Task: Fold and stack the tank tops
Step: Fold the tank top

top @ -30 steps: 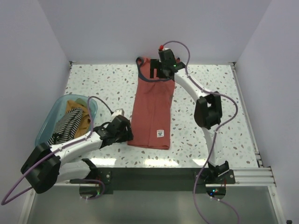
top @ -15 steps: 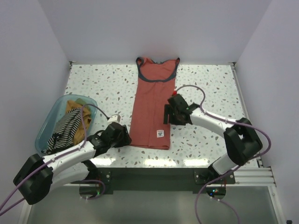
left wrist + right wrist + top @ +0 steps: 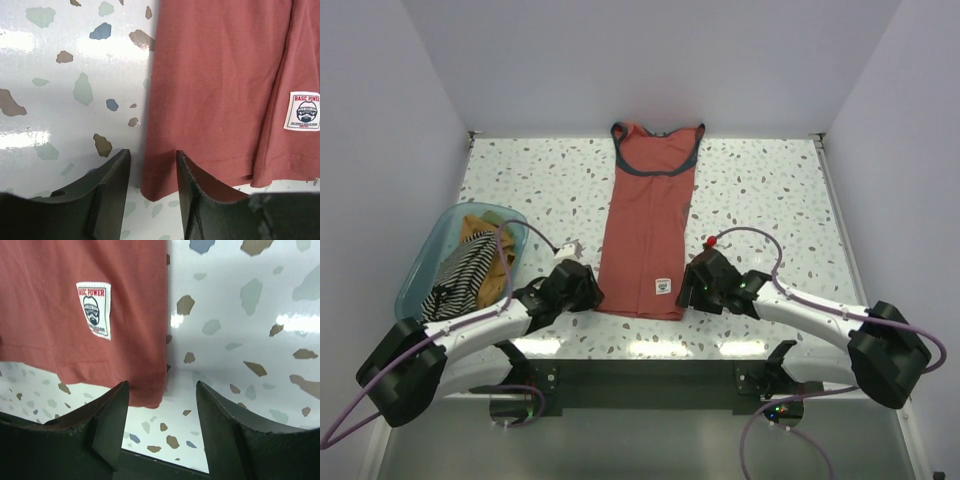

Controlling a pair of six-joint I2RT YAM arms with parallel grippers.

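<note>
Left wrist: left pincer (image 3: pixel 152 156) part-open astride top's (image 3: pixel 220 75) hem, prob. ungripped; right pincer (image 3: pixel 162 386) same.

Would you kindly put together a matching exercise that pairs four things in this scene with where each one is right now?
Things:
1. rust-red tank top
2. striped tank top
3. left gripper
4. right gripper

Places:
A. at the red top's near right corner
B. in the teal bin
C. spread flat along the middle of the table
D. at the red top's near left corner

Pairs: 1-C, 2-B, 3-D, 4-A
</note>
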